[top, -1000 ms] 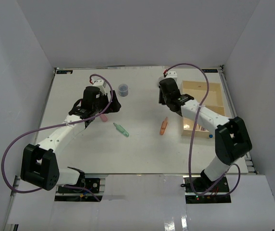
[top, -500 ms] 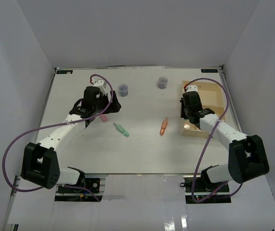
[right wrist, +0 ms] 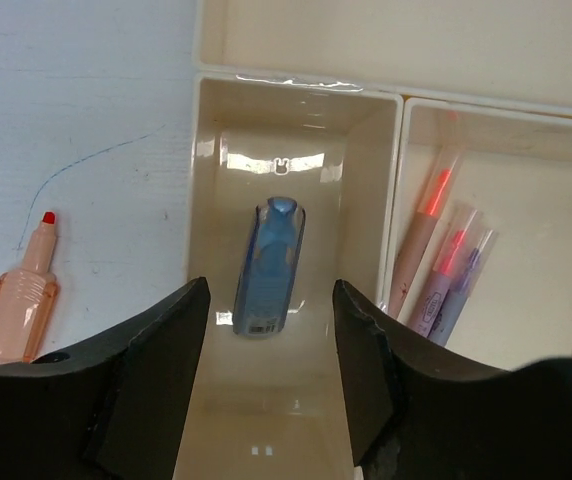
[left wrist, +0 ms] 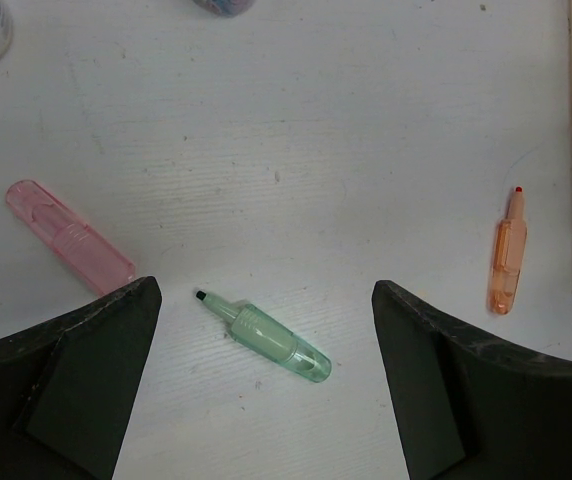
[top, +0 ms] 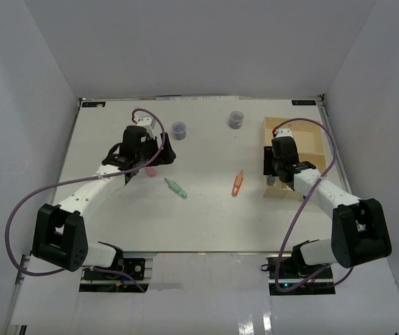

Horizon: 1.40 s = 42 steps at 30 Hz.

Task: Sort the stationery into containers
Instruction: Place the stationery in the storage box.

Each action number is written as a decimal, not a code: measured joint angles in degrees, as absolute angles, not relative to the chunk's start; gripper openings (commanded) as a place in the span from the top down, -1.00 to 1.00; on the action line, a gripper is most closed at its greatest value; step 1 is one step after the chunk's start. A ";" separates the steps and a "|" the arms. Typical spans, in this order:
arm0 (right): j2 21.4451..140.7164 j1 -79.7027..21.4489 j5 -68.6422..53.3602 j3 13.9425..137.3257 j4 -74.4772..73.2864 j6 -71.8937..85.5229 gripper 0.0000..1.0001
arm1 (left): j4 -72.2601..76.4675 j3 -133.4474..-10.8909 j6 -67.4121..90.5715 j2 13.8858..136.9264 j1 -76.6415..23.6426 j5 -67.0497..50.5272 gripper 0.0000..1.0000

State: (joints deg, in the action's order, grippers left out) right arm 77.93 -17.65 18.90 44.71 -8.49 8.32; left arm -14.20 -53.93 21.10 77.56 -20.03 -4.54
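Observation:
My left gripper hangs open over the table, with a green marker lying well below its fingers, touching neither. A pink marker lies just to its left. An orange marker lies beside the tray. My right gripper is open above a small compartment. A stubby blue piece lies on that compartment's floor, free of the jaws. The neighbouring compartment holds pink and purple pens.
Two small round grey-blue pots stand at the back of the table. The tray sits near the table's right edge, close to the side wall. Purple cables loop from both arms.
The right arm has swung from the back middle of the table to over the tray, uncovering the second pot, and its jaws have widened. The left arm has barely moved.

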 measured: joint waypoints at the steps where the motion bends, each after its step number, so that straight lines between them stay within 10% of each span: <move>1: 77.82 -17.65 18.94 44.71 -8.49 8.14 -0.33 | -14.28 -53.93 21.21 77.76 -20.03 -4.54 -0.96; 19: 59.99 -17.58 16.01 44.71 -10.35 4.89 -0.98 | -21.10 -55.00 28.97 82.39 -17.52 8.01 -0.96; 42: 49.91 -17.58 8.99 40.60 -5.80 4.29 -0.80 | -25.93 -64.18 38.04 100.82 -11.22 8.34 -0.50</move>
